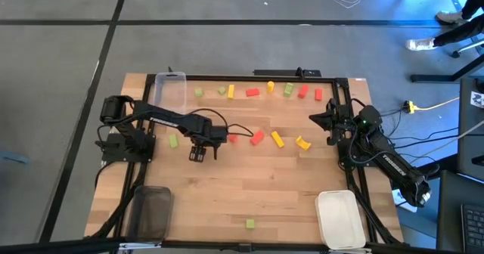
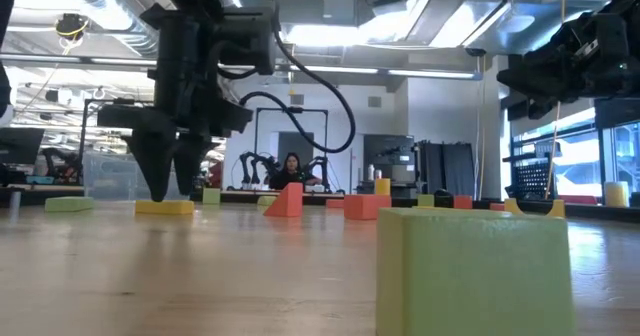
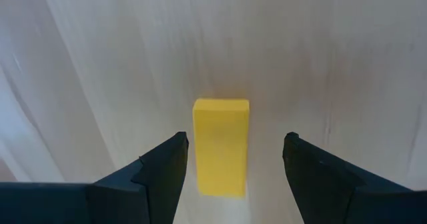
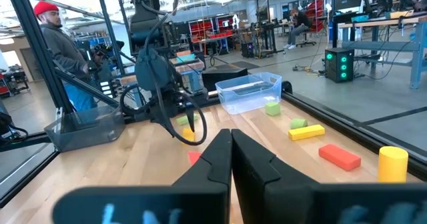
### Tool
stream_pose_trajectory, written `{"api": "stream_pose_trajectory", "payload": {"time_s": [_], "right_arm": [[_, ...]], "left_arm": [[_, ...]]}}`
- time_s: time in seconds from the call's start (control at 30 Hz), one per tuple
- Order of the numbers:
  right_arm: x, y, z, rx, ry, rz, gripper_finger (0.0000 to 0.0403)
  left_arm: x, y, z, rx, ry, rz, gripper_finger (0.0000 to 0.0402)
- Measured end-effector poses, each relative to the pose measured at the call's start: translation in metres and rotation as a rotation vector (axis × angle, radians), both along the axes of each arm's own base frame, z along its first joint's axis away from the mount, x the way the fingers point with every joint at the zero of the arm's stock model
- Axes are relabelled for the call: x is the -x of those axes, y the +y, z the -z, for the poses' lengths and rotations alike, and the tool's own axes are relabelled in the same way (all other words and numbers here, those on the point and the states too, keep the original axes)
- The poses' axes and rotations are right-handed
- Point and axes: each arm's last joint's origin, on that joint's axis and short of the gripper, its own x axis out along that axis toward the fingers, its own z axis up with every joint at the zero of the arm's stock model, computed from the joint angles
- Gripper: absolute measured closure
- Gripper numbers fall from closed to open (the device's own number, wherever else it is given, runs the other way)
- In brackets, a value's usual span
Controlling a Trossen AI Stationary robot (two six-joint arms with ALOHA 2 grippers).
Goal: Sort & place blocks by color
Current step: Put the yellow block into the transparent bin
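Currently I see the left gripper (image 3: pixel 233 177) partly open, straddling a small yellow rectangular block (image 3: pixel 221 146) at centre frame; right gripper (image 4: pixel 231 159) shut, empty, at right edge.

We count small solid blocks (image 1: pixel 257 137) in red, yellow and light green, scattered loose across the wooden counter (image 1: pixel 249 186). Most lie in a ragged row along its far edge, with a few more near the middle. One yellow block (image 3: pixel 221 146) lies flat, lengthwise between two open dark fingers (image 3: pixel 163 167), touching neither. A lone green block (image 1: pixel 250 224) sits apart near the front edge.
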Motion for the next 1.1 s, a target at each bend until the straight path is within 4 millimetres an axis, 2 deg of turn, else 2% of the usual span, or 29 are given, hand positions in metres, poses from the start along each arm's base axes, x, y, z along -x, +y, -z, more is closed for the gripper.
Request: {"api": "stream_pose_trajectory", "payload": {"time_s": [0.33, 0.6, 0.83, 1.1], "right_arm": [[0.000, 0.000, 0.000, 0.000, 0.000, 0.000, 0.0391], [0.000, 0.000, 0.000, 0.000, 0.000, 0.000, 0.0391], [0.000, 0.000, 0.000, 0.000, 0.000, 0.000, 0.0391], [0.000, 0.000, 0.000, 0.000, 0.000, 0.000, 0.0391]], "left_arm": [[0.011, 0.001, 0.020, -0.023, -0.006, -0.002, 0.0170], [0.007, 0.001, 0.021, -0.046, -0.060, -0.011, 0.0170], [0.004, 0.002, 0.021, -0.053, -0.105, -0.085, 0.0171], [0.004, 0.001, 0.021, -0.038, -0.106, -0.084, 0.0212]]}}
